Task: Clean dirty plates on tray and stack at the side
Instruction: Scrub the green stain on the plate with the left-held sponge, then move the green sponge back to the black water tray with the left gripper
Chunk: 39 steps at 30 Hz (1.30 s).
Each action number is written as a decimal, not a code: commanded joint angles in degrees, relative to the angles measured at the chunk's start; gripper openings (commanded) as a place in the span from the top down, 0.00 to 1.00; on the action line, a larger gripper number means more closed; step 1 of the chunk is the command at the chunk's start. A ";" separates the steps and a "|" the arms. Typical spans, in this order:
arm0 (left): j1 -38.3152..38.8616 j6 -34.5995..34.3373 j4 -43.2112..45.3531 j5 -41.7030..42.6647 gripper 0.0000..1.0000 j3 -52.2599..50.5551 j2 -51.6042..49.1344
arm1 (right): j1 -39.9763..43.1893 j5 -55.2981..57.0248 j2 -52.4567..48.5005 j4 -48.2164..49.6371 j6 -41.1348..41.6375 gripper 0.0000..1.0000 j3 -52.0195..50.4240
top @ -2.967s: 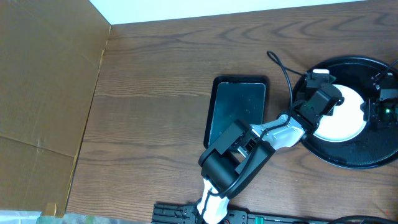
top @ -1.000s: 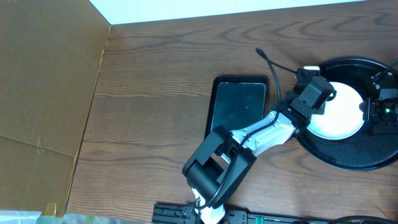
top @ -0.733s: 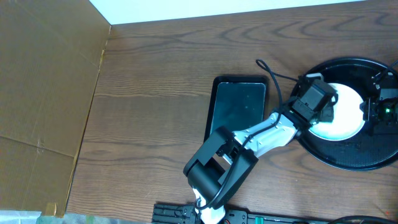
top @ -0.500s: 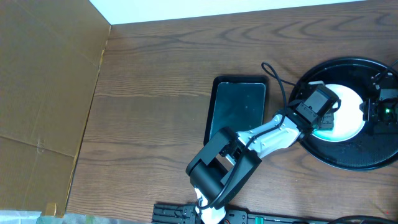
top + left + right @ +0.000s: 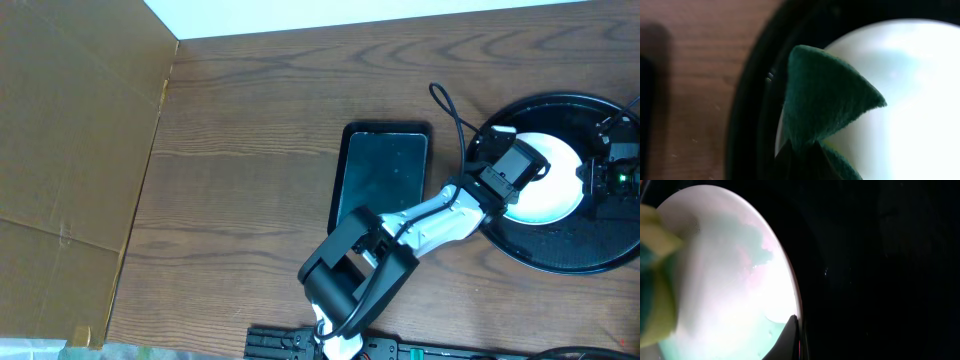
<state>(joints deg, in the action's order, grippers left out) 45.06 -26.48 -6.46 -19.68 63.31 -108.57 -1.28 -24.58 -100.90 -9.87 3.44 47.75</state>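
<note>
A white plate (image 5: pixel 556 188) lies in the round black tray (image 5: pixel 560 262) at the right. My left gripper (image 5: pixel 518 172) hovers over the plate's left part, shut on a dark green sponge (image 5: pixel 825 100) that presses on the plate (image 5: pixel 910 100) near the tray rim (image 5: pixel 750 100). My right gripper (image 5: pixel 608 176) is at the plate's right edge. In the right wrist view one finger (image 5: pixel 790 340) lies over the rim of the plate (image 5: pixel 725 280), and the sponge (image 5: pixel 652 280) shows at the far left. Pale cyan smears show on the plate. No other plates are in view.
A smaller rectangular black tray (image 5: pixel 385 170) lies left of the round tray, under my left arm. A black cable (image 5: pixel 455 110) loops between the two trays. A brown cardboard wall (image 5: pixel 70 150) stands at the left.
My left gripper has swept the sponge from the plate's far left edge toward its nearer left part. The right gripper and the plate have not moved.
</note>
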 commanded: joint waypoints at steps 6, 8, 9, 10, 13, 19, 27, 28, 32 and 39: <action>-1.55 -0.37 -0.68 -7.82 0.93 -1.09 12.63 | -0.33 -1.16 -0.66 0.22 -0.31 0.99 0.44; -2.03 -0.37 -2.40 -7.82 0.93 -1.09 16.02 | -0.33 -1.88 0.11 -0.02 -0.31 0.99 0.83; -2.56 -0.37 -4.09 -7.82 0.93 -1.09 17.94 | -0.33 -1.88 0.70 -0.28 -0.31 0.99 0.98; -3.15 -0.39 -5.99 -7.82 0.93 -1.09 19.52 | -0.33 -1.84 1.70 -0.44 -0.31 0.99 1.01; -6.08 -0.44 -13.35 -7.82 0.93 -1.09 23.21 | -0.39 -1.29 5.42 -1.07 -0.96 0.99 1.01; -15.61 -7.30 -28.00 -7.78 0.92 -1.31 24.50 | -4.13 14.25 16.33 -2.84 -2.47 0.99 1.01; -29.75 -9.42 -31.01 2.95 0.93 -4.39 23.47 | -13.68 43.95 26.95 -4.13 -11.04 0.99 1.01; -31.10 -9.40 -30.99 4.22 0.93 -4.50 23.08 | -14.75 46.56 27.50 -4.02 -12.59 0.99 1.01; -35.17 -9.40 -30.99 6.10 0.93 -4.68 21.33 | -18.93 55.56 28.28 -3.19 -19.78 0.99 1.01; -37.07 -8.33 -31.01 9.16 0.93 -4.72 17.86 | -26.38 68.52 28.26 0.42 -28.98 0.99 1.01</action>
<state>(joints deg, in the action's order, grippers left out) 8.21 -34.92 -37.32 -12.60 59.37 -89.67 -25.06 34.06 -73.43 -10.79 -19.22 47.86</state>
